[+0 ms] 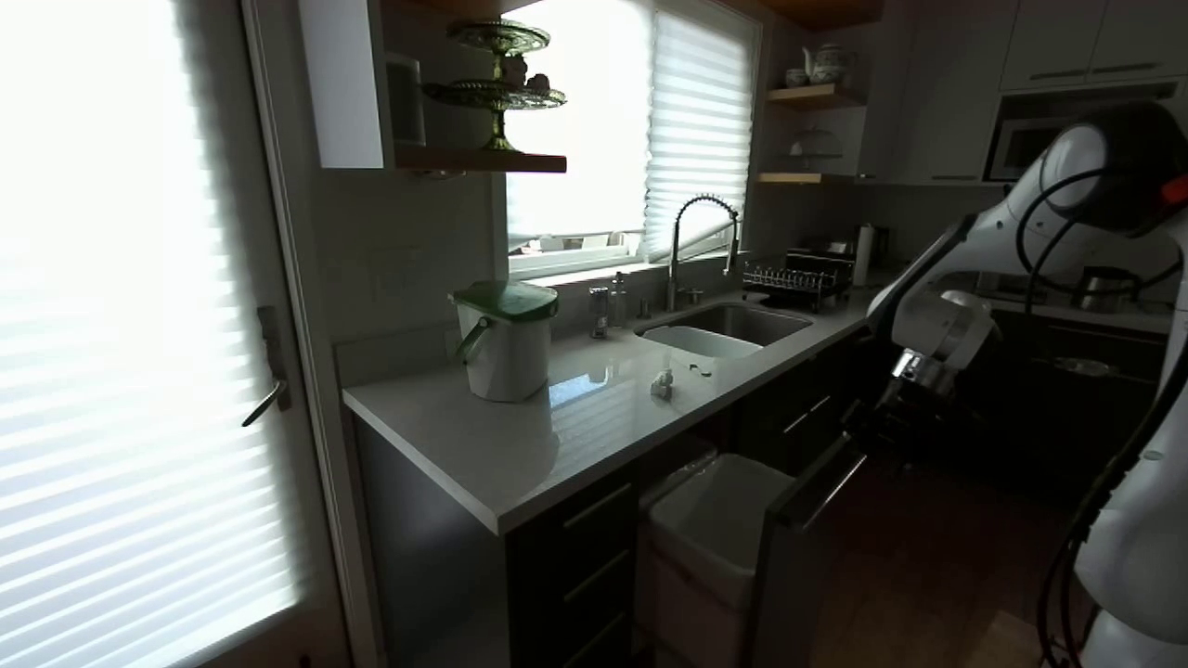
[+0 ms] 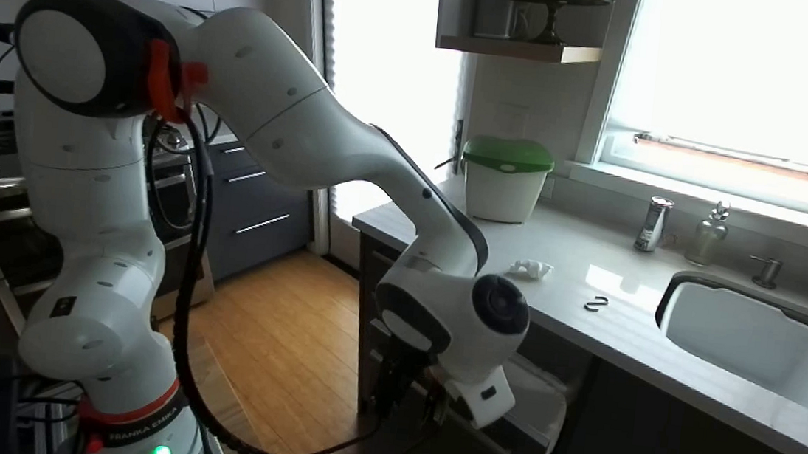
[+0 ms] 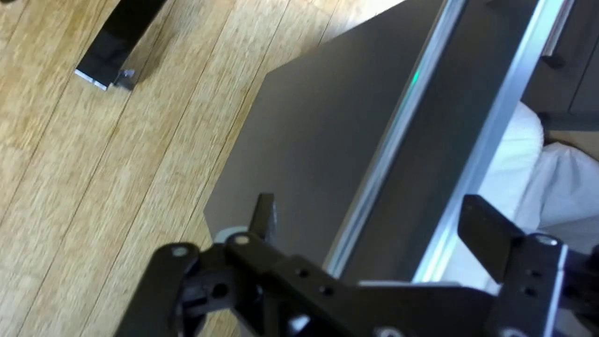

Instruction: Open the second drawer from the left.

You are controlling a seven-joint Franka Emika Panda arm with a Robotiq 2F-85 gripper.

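Note:
The second drawer from the left is pulled well out, its dark front (image 1: 789, 580) standing away from the cabinet in an exterior view. Pale bins (image 1: 715, 510) show inside it; one also shows in an exterior view (image 2: 539, 403). In the wrist view the drawer front (image 3: 313, 140) carries a long metal handle (image 3: 393, 135), and white bins (image 3: 519, 140) lie behind its top edge. My gripper (image 3: 369, 204) is open, its fingers wide apart on either side of the handle and top edge. It sits at the drawer's top in both exterior views (image 1: 863, 431) (image 2: 410, 406). Contact cannot be told.
A stack of short dark drawers (image 1: 585, 575) stands left of the open drawer. The countertop (image 1: 594, 436) above carries a white bucket with green lid (image 1: 509, 348), a small white item (image 1: 662, 383) and a sink (image 1: 766, 325). A black object (image 3: 117, 44) is over the wood floor.

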